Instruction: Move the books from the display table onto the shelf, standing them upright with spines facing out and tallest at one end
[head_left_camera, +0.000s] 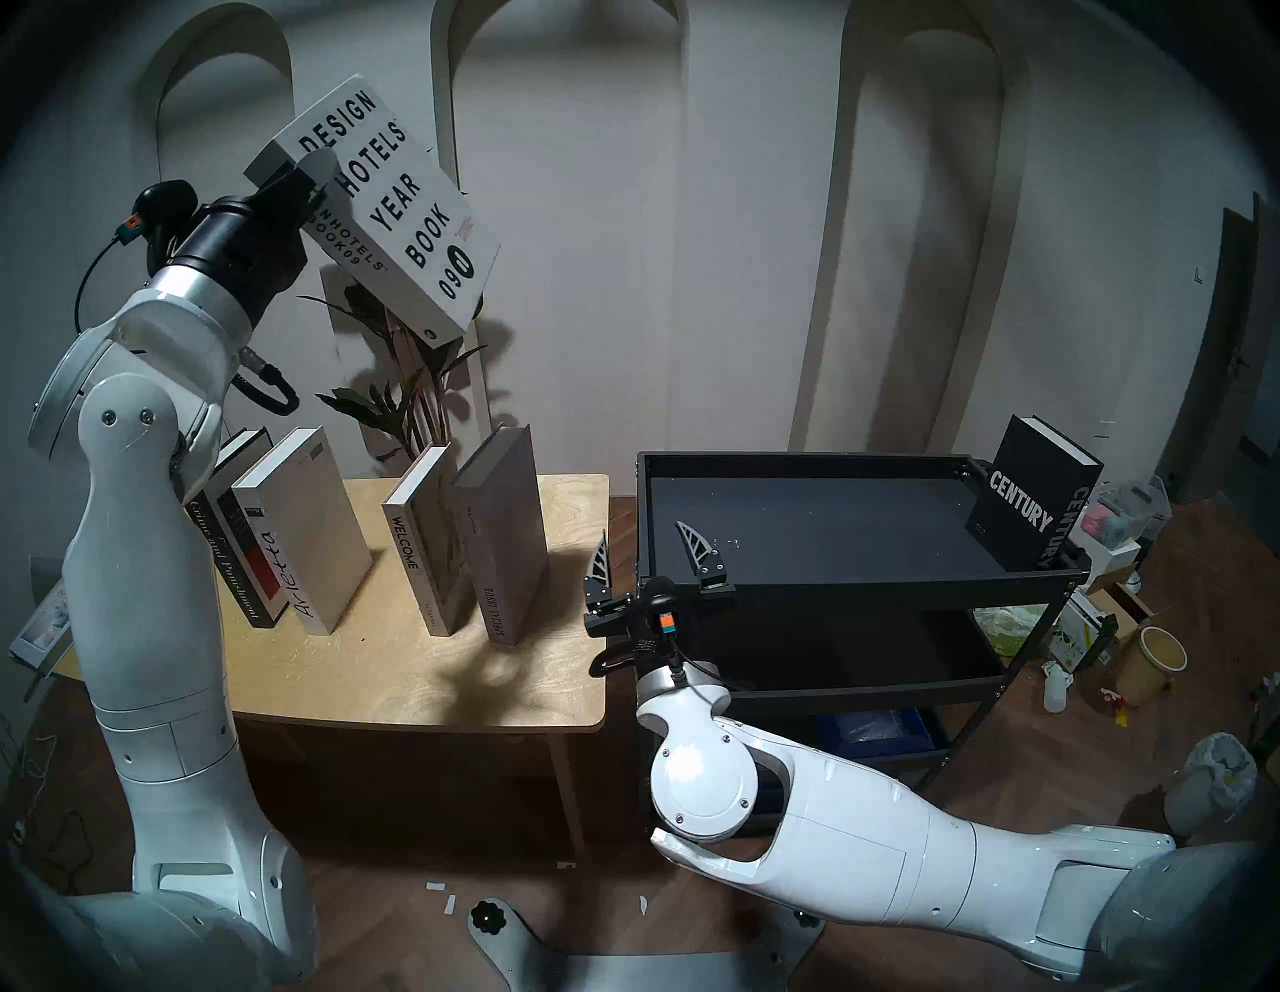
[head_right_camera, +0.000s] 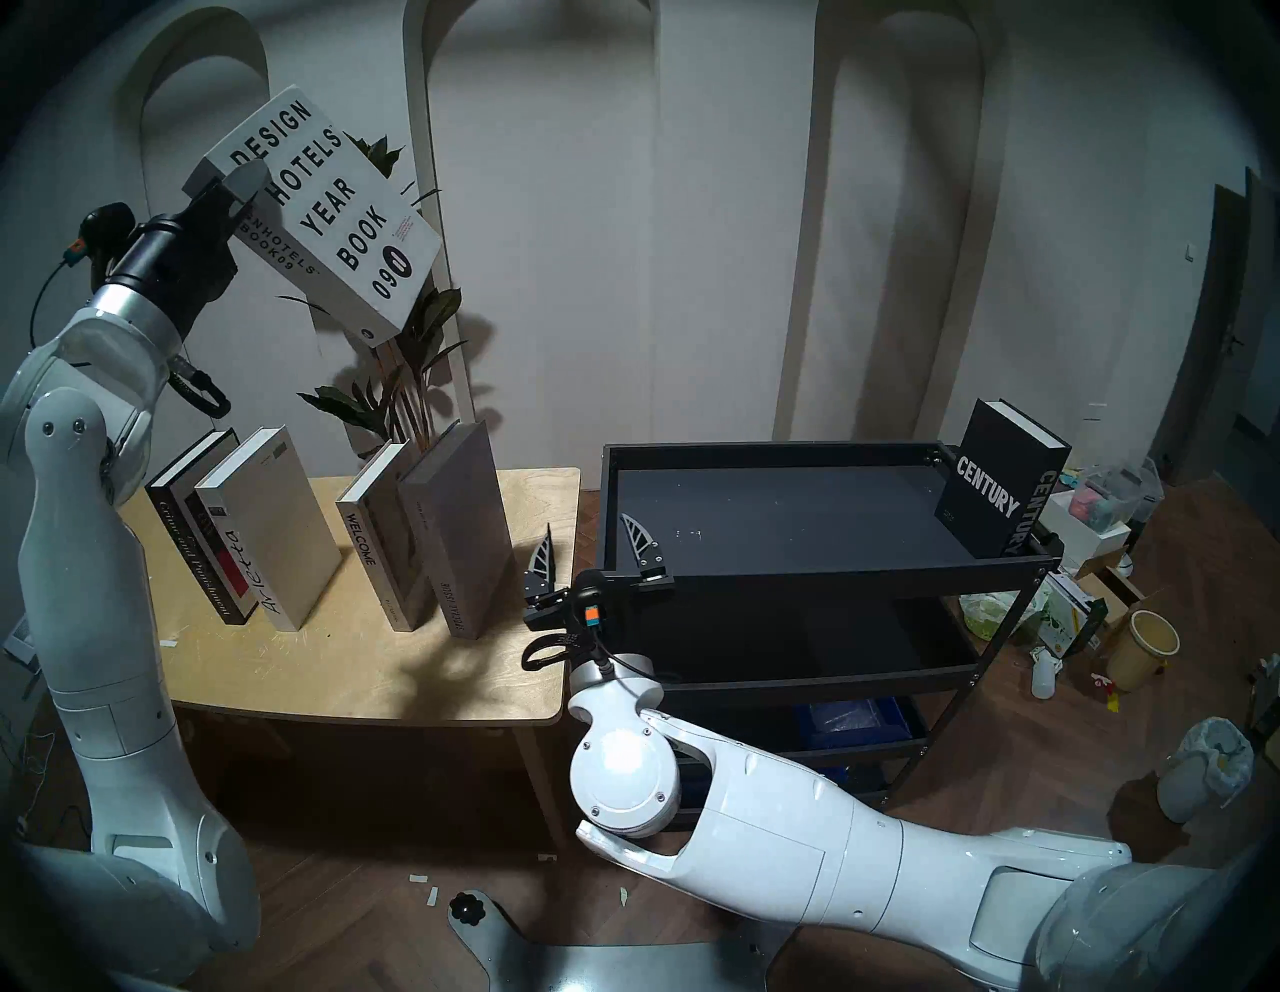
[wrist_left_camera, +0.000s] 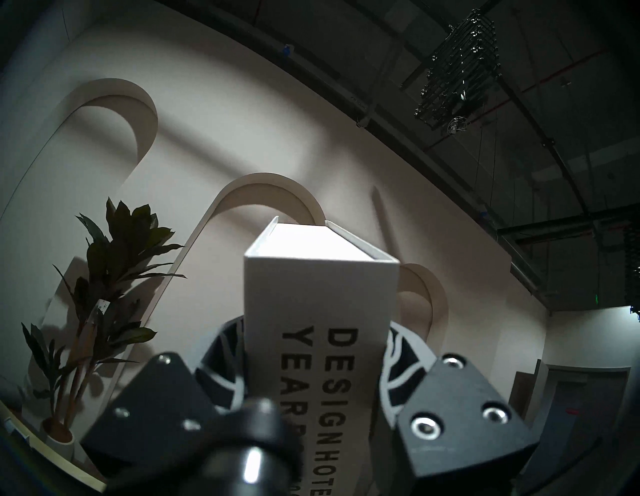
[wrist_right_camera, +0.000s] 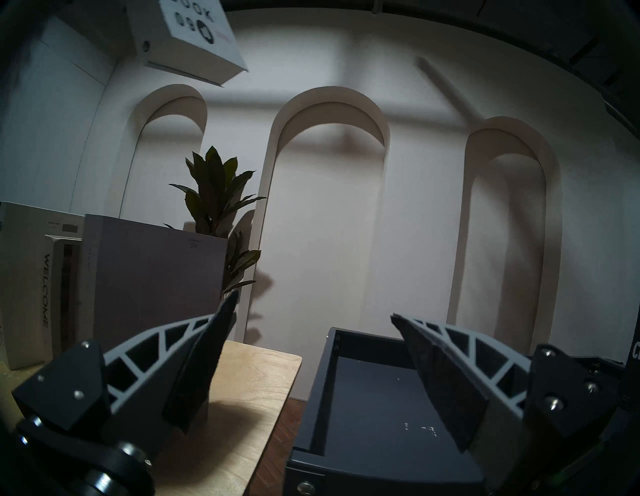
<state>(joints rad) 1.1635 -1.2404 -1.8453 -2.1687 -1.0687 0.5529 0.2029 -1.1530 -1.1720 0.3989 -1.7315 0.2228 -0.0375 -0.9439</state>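
My left gripper (head_left_camera: 291, 173) is shut on the white Designhotels Yearbook (head_left_camera: 395, 208), holding it tilted high above the display table (head_left_camera: 429, 686). In the left wrist view its spine (wrist_left_camera: 318, 298) sits between the fingers. Crime and Punishment (head_left_camera: 228, 554), Arietta (head_left_camera: 305, 533), Welcome (head_left_camera: 415, 547) and Special Issue (head_left_camera: 502, 533) stand upright on the table. The black Century (head_left_camera: 1032, 499) stands at the right end of the shelf (head_left_camera: 831, 589) top tray. My right gripper (head_left_camera: 643, 533) is open and empty, low over the gap between table and shelf (wrist_right_camera: 363, 398).
A potted plant (head_left_camera: 409, 388) stands behind the table against the arched wall. Floor clutter lies right of the shelf: a yellow bucket (head_left_camera: 1153, 665), a bagged bin (head_left_camera: 1212, 769), boxes. A blue item (head_left_camera: 880, 727) sits on the shelf's low tier.
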